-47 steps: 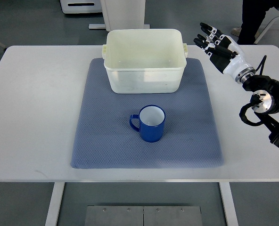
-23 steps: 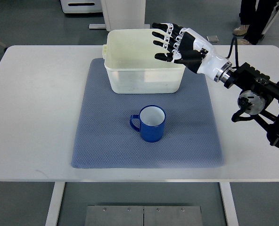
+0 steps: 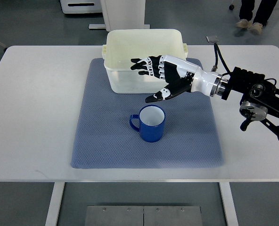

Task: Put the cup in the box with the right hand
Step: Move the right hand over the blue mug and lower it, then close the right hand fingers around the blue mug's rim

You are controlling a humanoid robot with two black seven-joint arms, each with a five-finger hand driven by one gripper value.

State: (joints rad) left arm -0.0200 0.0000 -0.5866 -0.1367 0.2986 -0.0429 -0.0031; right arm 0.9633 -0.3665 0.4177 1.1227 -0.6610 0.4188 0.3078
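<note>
On the white table [image 3: 36, 94] lies a blue-grey mat [image 3: 106, 136], and everything I work with sits on it. At the far edge of the mat stands the box [image 3: 144, 52], a cream plastic tub with small handles at its two short ends, open at the top. Nearer to me, about the middle of the mat, stands the cup [image 3: 151, 124], a blue mug with a white inside, upright, its handle pointing to the picture's left. Cup and box are apart, with a strip of bare mat between them.

My right hand [image 3: 165, 77] reaches in from the right edge, its arm a chain of black joints and cables crossing the table's right side. The hand is open and holds nothing: the four fingers [image 3: 146, 66] are stretched out side by side toward the left, lying across the front wall of the box as seen from above, and the thumb [image 3: 160, 95] points down and left toward the cup. The thumb tip hangs just above the cup's far rim; whether it touches the rim I cannot tell from this angle. The palm faces down and toward the cup.

Beyond the table at the top right a person's feet [image 3: 250, 23] stand on the grey floor, and at the top left part of a white cabinet base [image 3: 83, 5] shows.
</note>
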